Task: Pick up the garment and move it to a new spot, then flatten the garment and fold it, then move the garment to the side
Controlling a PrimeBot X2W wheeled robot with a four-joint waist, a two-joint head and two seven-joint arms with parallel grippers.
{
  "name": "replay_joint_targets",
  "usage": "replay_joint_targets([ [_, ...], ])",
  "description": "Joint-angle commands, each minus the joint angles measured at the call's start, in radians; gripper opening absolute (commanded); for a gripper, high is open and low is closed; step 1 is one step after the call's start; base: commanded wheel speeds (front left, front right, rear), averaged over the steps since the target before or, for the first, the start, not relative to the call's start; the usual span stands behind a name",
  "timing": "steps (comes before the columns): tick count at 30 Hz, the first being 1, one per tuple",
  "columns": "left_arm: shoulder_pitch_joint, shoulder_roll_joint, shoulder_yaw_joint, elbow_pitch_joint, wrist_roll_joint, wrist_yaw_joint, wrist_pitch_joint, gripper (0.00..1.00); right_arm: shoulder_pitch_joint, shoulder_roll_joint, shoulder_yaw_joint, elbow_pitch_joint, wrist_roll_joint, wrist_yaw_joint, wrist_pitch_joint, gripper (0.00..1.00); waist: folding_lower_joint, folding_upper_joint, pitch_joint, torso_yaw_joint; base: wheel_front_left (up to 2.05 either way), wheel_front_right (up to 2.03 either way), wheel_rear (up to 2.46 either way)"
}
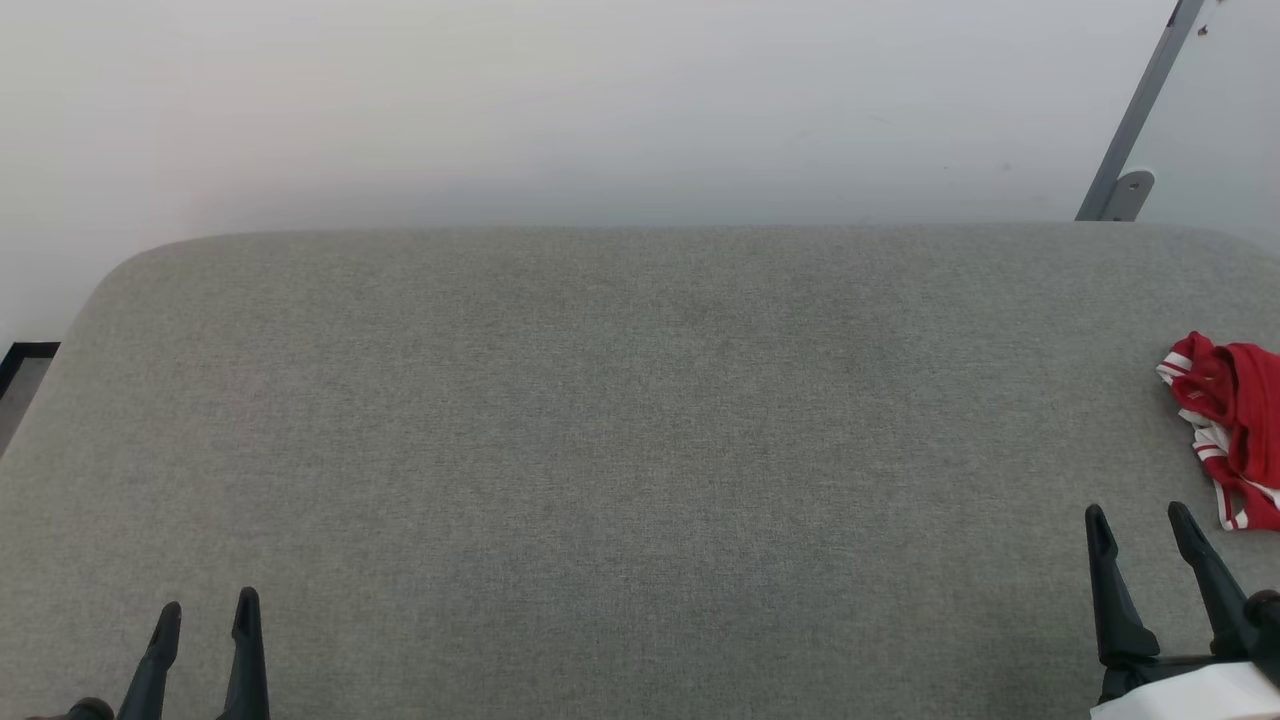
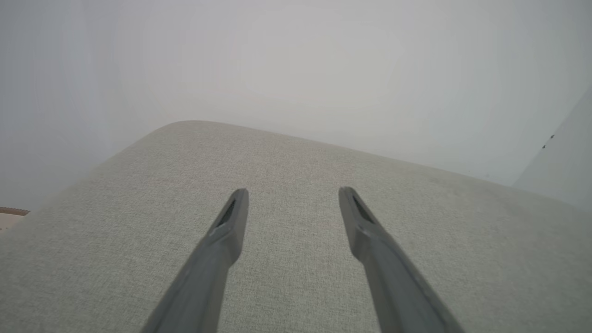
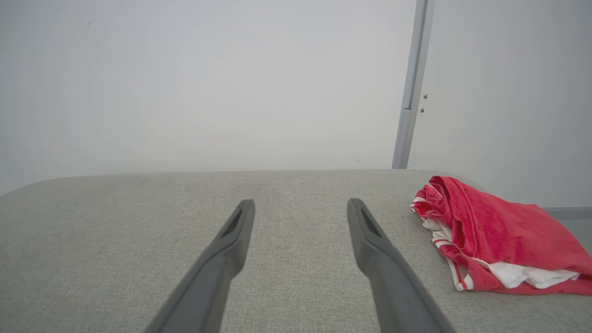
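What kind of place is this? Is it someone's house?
Probably a robot test room, not a home: a big grey fabric-covered table against a bare white wall, a metal post, and just one crumpled red garment lying near the right gripper.

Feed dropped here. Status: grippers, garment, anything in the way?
Left gripper open, empty. Right gripper open, empty, near garment. Garment bunched at surface's right edge, untouched. Nothing lies between them.

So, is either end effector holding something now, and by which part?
The left end effector and right end effector are open and empty; the shirt lies untouched.
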Motion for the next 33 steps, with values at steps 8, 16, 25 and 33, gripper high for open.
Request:
replay_joint_targets([
  [8, 0.008, -0.005, -0.018, 0.008, -0.002, -0.004, -0.005, 1.0, 0.003, 0.007, -0.001, -0.009, 0.003, 0.0, 0.007, 1.0, 0.0, 0.0, -0.002, 0.003, 0.0, 0.0, 0.0],
  [16, 0.0, -0.019, -0.023, 0.023, 0.0, 0.0, 0.003, 0.0, 0.004, 0.013, 0.001, 0.011, 0.003, 0.0, 0.005, 0.0, 0.0, 0.0, -0.001, 0.003, 0.0, 0.0, 0.0],
  [25, -0.027, -0.044, -0.023, 0.05, -0.1, 0.0, 0.034, 0.0, -0.009, 0.031, 0.0, 0.044, 0.116, 0.0, 0.034, 0.0, 0.0, 0.0, 0.0, 0.001, 0.0, 0.0, 0.0],
  [33, -0.065, -0.059, -0.018, 0.063, -0.233, 0.0, 0.076, 0.0, -0.037, 0.045, -0.003, 0.058, 0.269, 0.0, 0.072, 0.0, 0.0, 0.0, 0.001, -0.002, 0.0, 0.0, 0.0],
])
